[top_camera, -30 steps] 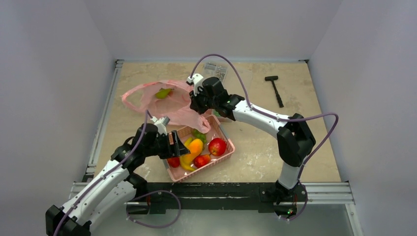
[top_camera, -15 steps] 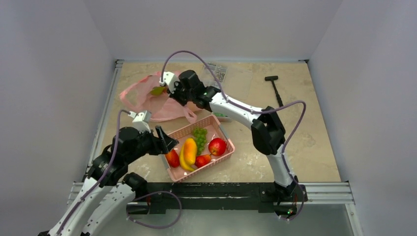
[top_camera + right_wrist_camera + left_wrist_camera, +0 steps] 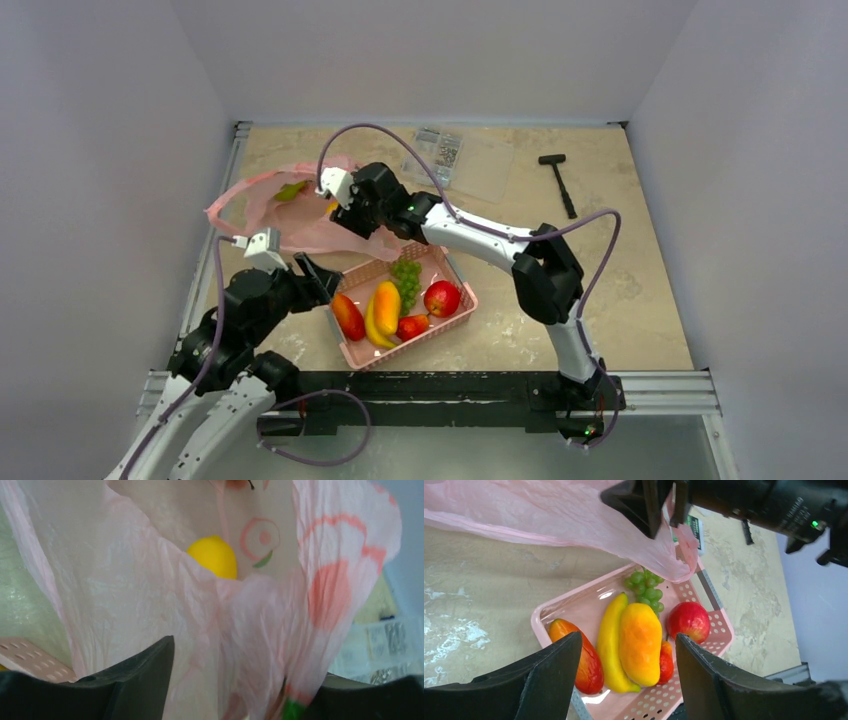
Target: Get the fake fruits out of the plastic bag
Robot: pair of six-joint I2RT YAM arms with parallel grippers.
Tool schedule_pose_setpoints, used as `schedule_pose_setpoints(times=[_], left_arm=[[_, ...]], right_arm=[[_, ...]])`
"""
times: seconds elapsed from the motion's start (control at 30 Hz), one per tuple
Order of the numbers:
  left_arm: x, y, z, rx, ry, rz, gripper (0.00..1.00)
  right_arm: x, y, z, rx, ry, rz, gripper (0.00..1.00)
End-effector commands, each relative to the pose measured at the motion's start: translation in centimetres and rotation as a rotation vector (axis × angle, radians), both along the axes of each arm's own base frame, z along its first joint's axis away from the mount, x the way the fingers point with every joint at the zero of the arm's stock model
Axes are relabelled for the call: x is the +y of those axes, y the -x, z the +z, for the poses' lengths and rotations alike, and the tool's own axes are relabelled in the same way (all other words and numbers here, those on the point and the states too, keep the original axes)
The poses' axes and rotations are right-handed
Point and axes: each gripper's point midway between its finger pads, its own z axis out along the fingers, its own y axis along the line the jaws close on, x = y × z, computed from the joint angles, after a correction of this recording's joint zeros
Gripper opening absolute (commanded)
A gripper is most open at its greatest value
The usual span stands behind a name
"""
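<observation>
A beige, marbled table top (image 3: 620, 300) is bounded along its left and near edges by grey metal rails (image 3: 231, 160). It is enclosed on three sides by plain pale walls (image 3: 430, 50) of a faintly lilac cast. Soft, even light is thrown from above and only weak shadows are cast; whitish patches, possibly wear or glare, are seen on the surface.

1 pink plastic bag (image 3: 300, 232), 1 pink basket (image 3: 425, 340). In basket, 6: 1 grape bunch (image 3: 405, 278), 1 banana (image 3: 372, 327), 1 orange-yellow pc (image 3: 387, 303), 1 apple (image 3: 441, 298), 1 red-orange pc (image 3: 347, 315), 1 small red pc (image 3: 410, 327). In bag, 2 seen: 1 green pc (image 3: 291, 190), 1 yellow pc (image 3: 214, 556). 1 hammer (image 3: 560, 182).
</observation>
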Motion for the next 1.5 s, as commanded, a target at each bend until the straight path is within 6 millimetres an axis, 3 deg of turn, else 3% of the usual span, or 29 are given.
schedule_pose_setpoints(times=[0.0, 0.07, 0.1, 0.13, 0.17, 0.2, 0.3, 0.43, 0.67, 0.87, 1.03, 1.17, 1.33, 1.47], left_arm=[[-0.5, -3.3, 1.1, -0.039, 0.003, 0.073, 0.68], [-0.4, -4.5, 1.2, -0.030, -0.004, 0.116, 0.68], [-0.4, -5.0, 1.2, -0.024, -0.012, 0.136, 0.68], [-0.4, -5.6, 1.2, -0.015, -0.020, 0.153, 0.68], [-0.3, -6.1, 1.2, -0.005, -0.035, 0.171, 0.68], [-0.2, -6.7, 1.0, 0.008, -0.057, 0.186, 0.68], [0.0, -8.5, -0.1, 0.056, -0.109, 0.222, 0.67], [-1.0, -11.4, -1.0, 0.061, 0.006, 0.156, 0.62], [-1.5, -16.2, -4.5, 0.119, 0.057, 0.178, 0.43], [0.5, -19.9, -8.1, 0.149, 0.121, 0.381, 0.41], [1.6, -21.7, -7.3, 0.077, 0.161, 0.438, 0.40], [1.3, -20.9, -5.8, 0.013, 0.168, 0.392, 0.40], [2.7, -20.8, -5.7, 0.025, 0.128, 0.435, 0.61], [1.4, -23.5, -6.7, 0.118, 0.157, 0.376, 0.60]], right_arm=[[-3.6, -0.6, 3.3, 0.049, -0.098, -0.257, 0.65], [-4.2, 0.2, 2.5, 0.119, -0.130, -0.307, 0.65], [-4.6, 0.4, 2.0, 0.143, -0.132, -0.336, 0.55], [-5.2, 0.4, 1.6, 0.156, -0.130, -0.373, 0.27], [-5.6, 0.7, 1.4, 0.170, -0.127, -0.393, 0.06], [-5.8, 1.1, 1.3, 0.183, -0.126, -0.391, 0.00], [-6.6, 2.3, 2.0, 0.212, -0.157, -0.386, 0.00], [-7.0, 3.7, 2.1, 0.202, -0.150, -0.300, 0.00], [-6.5, 4.0, 1.7, 0.251, -0.180, -0.232, 0.00], [-6.9, 2.7, 2.7, 0.267, -0.217, -0.222, 0.00], [-7.5, 1.6, 2.9, 0.266, -0.220, -0.224, 0.00], [-7.6, 1.3, 2.7, 0.261, -0.212, -0.220, 0.00], [-7.4, 1.1, 3.0, 0.266, -0.228, -0.208, 0.00], [-7.4, 1.2, 3.3, 0.266, -0.234, -0.201, 0.00]])
